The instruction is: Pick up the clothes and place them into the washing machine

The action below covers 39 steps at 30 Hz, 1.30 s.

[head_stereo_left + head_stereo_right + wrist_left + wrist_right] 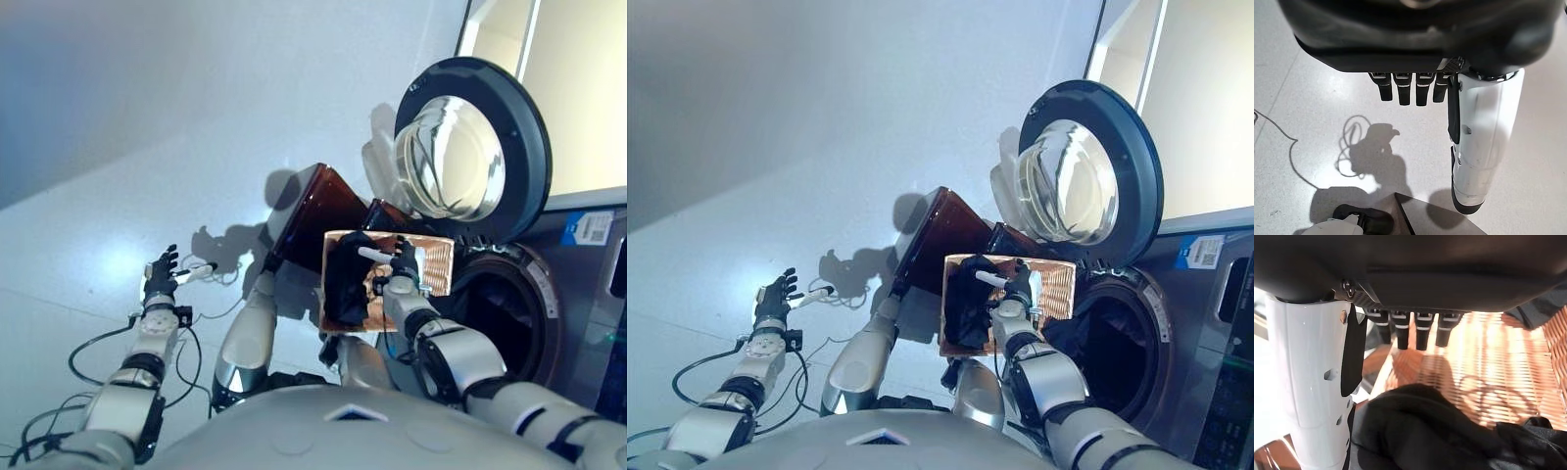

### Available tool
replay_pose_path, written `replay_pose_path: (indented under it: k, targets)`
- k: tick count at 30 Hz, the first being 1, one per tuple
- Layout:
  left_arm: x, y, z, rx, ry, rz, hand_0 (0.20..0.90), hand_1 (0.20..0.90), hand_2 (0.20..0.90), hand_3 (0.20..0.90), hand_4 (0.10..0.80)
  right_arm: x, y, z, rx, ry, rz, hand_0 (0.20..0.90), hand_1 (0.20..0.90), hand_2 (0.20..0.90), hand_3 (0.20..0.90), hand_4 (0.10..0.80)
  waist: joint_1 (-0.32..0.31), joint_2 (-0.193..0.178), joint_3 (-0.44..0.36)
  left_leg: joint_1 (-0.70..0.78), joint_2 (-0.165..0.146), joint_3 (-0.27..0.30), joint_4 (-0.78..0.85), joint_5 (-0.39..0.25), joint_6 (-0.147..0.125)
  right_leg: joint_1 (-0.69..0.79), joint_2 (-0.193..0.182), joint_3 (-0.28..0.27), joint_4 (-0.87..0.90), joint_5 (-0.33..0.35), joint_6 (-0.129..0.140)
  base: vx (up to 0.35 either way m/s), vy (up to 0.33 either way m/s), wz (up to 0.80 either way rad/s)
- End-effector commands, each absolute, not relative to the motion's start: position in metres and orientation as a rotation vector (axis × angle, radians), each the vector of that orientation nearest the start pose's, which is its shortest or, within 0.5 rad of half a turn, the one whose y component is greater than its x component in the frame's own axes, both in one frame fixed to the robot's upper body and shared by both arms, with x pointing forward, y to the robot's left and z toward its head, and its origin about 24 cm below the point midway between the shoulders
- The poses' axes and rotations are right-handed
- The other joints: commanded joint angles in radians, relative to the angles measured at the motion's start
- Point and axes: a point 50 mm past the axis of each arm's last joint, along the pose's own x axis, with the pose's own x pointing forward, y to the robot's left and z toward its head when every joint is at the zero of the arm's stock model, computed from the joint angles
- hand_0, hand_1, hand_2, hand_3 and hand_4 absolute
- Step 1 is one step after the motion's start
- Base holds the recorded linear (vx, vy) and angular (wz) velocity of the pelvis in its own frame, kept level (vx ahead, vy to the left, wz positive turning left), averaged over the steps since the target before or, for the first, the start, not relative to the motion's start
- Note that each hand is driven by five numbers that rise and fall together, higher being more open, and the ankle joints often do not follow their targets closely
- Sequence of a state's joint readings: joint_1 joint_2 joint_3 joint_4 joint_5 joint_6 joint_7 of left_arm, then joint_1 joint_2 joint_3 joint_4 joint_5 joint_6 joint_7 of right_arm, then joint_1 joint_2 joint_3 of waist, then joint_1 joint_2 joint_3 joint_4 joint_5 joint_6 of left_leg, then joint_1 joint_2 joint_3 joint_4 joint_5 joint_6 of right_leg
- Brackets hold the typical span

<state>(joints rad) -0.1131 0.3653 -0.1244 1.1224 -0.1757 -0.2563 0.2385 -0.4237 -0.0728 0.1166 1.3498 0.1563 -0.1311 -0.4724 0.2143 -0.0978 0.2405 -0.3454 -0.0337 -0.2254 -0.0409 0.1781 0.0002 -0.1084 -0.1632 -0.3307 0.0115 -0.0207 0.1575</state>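
Right hand (pixel 400 266): fingers straight, holding nothing, just above cloth (pixel 345 279) in basket (pixel 436 262).
Left hand (pixel 160 277): relaxed, empty, far aside.
Risk: shallow grasp could snag basket weave or drop cloth short of drum (pixel 509 313).

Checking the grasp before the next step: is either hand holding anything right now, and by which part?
Nothing is held. The right hand hovers open over the black clothes in the orange basket; the left hand is open over the floor.

Bright light whitens the floor (pixel 118 245), throwing a crisp hand shadow just beyond the left hand's fingers (pixel 1405 93). Glare streaks the washer door (pixel 456 157). Past the right fingers (pixel 1415 333), the basket (pixel 1488 367) glows orange.
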Motion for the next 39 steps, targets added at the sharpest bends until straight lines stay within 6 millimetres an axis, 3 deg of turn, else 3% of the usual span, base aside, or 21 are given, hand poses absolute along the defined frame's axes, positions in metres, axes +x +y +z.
replay_pose_path:
  k: [1, 9, 10, 11, 12, 14, 21, 25, 27, 28, 29, 30, 35, 37, 39]
  targets:
    - [0.178, 0.285, -0.105, 0.366, 0.710, 0.376, 0.900, 0.900, 0.900, 0.900, 0.800, 0.234, -0.199, -0.103, -0.314, 0.718, -0.451, 0.900, 0.900, 0.900, 0.900, 0.800, -0.019, 0.001, -0.031, 0.121, -0.015, 0.056, -0.044, -0.096, -0.029, -0.053, 0.006, 0.042, 0.058, 0.078, -0.016, 0.145, 0.064, -0.33]
    - [0.159, 0.276, -0.119, 0.309, 0.783, 0.372, 0.900, 0.900, 0.900, 0.900, 0.800, 0.197, -0.216, -0.121, -0.329, 0.811, -0.436, 0.900, 0.900, 0.900, 0.900, 0.800, -0.113, 0.013, -0.124, 0.218, -0.009, 0.142, -0.046, -0.132, -0.018, 0.001, 0.003, 0.111, 0.048, 0.090, -0.008, 0.085, 0.060, -0.43]
    - [0.156, 0.273, -0.121, 0.292, 0.794, 0.365, 0.900, 0.900, 0.900, 0.900, 0.800, 0.183, -0.219, -0.129, -0.311, 0.854, -0.430, 0.900, 0.900, 0.900, 0.900, 0.800, -0.139, 0.019, -0.139, 0.248, -0.008, 0.166, -0.046, -0.139, -0.014, 0.018, 0.005, 0.138, 0.047, 0.096, -0.005, 0.073, 0.040, -0.35]
    - [0.156, 0.273, -0.122, 0.291, 0.795, 0.365, 0.900, 0.900, 0.900, 0.900, 0.800, 0.182, -0.219, -0.129, -0.311, 0.855, -0.430, 0.900, 0.900, 0.900, 0.900, 0.800, -0.138, 0.019, -0.138, 0.250, -0.008, 0.168, -0.046, -0.140, -0.014, 0.020, 0.005, 0.140, 0.046, 0.096, -0.005, 0.128, 0.086, -0.51]
    - [0.151, 0.267, -0.125, 0.264, 0.807, 0.350, 0.900, 0.900, 0.900, 0.900, 0.800, 0.166, -0.220, -0.136, -0.282, 0.896, -0.416, 0.900, 0.900, 0.900, 0.900, 0.800, -0.164, 0.024, -0.157, 0.278, -0.008, 0.194, -0.046, -0.149, -0.011, 0.034, 0.005, 0.170, 0.042, 0.103, 0.001, 0.056, 0.047, -0.50]
    - [0.149, 0.266, -0.127, 0.254, 0.816, 0.347, 0.900, 0.900, 0.900, 0.900, 0.800, 0.160, -0.220, -0.139, -0.280, 0.908, -0.407, 0.900, 0.900, 0.900, 0.900, 0.800, -0.173, 0.025, -0.163, 0.292, -0.006, 0.204, -0.046, -0.153, -0.010, 0.040, 0.005, 0.183, 0.041, 0.106, 0.004, 0.065, 0.049, -0.59]
    - [0.139, 0.261, -0.133, 0.220, 0.849, 0.325, 0.900, 0.900, 0.900, 0.900, 0.800, 0.113, -0.229, -0.153, -0.249, 1.027, -0.410, 0.900, 0.900, 0.900, 0.900, 0.800, -0.241, 0.040, -0.187, 0.364, -0.010, 0.276, -0.046, -0.178, 0.002, 0.064, 0.004, 0.276, 0.045, 0.126, 0.017, 0.026, 0.059, -0.44]
    - [0.136, 0.259, -0.135, 0.223, 0.863, 0.310, 0.900, 0.900, 0.900, 0.900, 0.800, 0.106, -0.229, -0.155, -0.219, 1.036, -0.420, 0.900, 0.900, 0.900, 0.900, 0.800, -0.255, 0.036, -0.182, 0.371, -0.015, 0.298, -0.046, -0.181, 0.007, 0.048, 0.003, 0.306, 0.065, 0.142, 0.026, -0.045, 0.082, -0.35]
    - [0.137, 0.258, -0.135, 0.225, 0.864, 0.300, 0.900, 0.900, 0.900, 0.900, 0.800, 0.111, -0.229, -0.153, -0.201, 1.011, -0.424, 0.900, 0.900, 0.900, 0.900, 0.800, -0.269, 0.038, -0.169, 0.369, -0.014, 0.315, -0.046, -0.174, 0.013, 0.017, 0.018, 0.340, 0.116, 0.161, 0.030, -0.125, 0.121, -0.39]
    - [0.137, 0.258, -0.135, 0.230, 0.865, 0.295, 0.900, 0.900, 0.900, 0.900, 0.800, 0.113, -0.224, -0.154, -0.190, 1.004, -0.416, 0.900, 0.900, 0.900, 0.900, 0.800, -0.270, 0.052, -0.157, 0.368, 0.005, 0.331, -0.046, -0.159, 0.018, -0.007, 0.073, 0.327, 0.205, 0.100, 0.007, -0.092, 0.093, -0.55]
    - [0.137, 0.258, -0.135, 0.229, 0.865, 0.295, 0.900, 0.900, 0.900, 0.900, 0.800, 0.113, -0.225, -0.154, -0.190, 1.004, -0.416, 0.900, 0.900, 0.900, 0.900, 0.800, -0.270, 0.051, -0.157, 0.369, 0.004, 0.332, -0.046, -0.160, 0.018, -0.010, 0.072, 0.328, 0.212, 0.096, 0.006, -0.162, 0.169, -0.91]
    - [0.138, 0.260, -0.134, 0.232, 0.861, 0.298, 0.900, 0.900, 0.900, 0.900, 0.800, 0.118, -0.220, -0.153, -0.188, 0.988, -0.393, 0.900, 0.900, 0.900, 0.900, 0.800, -0.267, 0.060, -0.161, 0.362, 0.011, 0.351, -0.046, -0.145, 0.022, -0.007, 0.142, 0.290, 0.247, 0.030, -0.021, -0.068, 0.073, -0.68]
    - [0.132, 0.262, -0.136, 0.219, 0.876, 0.313, 0.900, 0.900, 0.900, 0.900, 0.800, 0.116, -0.215, -0.155, -0.203, 1.001, -0.358, 0.900, 0.900, 0.900, 0.900, 0.800, -0.237, 0.042, -0.191, 0.365, -0.001, 0.390, -0.046, -0.138, 0.022, 0.058, 0.190, 0.212, 0.181, -0.015, -0.056, -0.074, 0.047, -0.30]
    - [0.129, 0.260, -0.137, 0.204, 0.883, 0.317, 0.900, 0.900, 0.900, 0.900, 0.800, 0.120, -0.215, -0.154, -0.222, 0.995, -0.337, 0.900, 0.900, 0.900, 0.900, 0.800, -0.225, 0.041, -0.207, 0.363, -0.009, 0.401, -0.046, -0.132, 0.016, 0.099, 0.185, 0.227, 0.108, -0.010, -0.047, -0.063, 0.023, -0.40]
    - [0.124, 0.257, -0.140, 0.188, 0.902, 0.330, 0.900, 0.900, 0.900, 0.900, 0.800, 0.122, -0.215, -0.153, -0.248, 0.991, -0.323, 0.900, 0.900, 0.900, 0.900, 0.800, -0.216, 0.053, -0.217, 0.364, -0.010, 0.402, -0.046, -0.115, 0.004, 0.126, 0.191, 0.272, 0.045, 0.010, -0.054, -0.071, 0.010, -0.17]
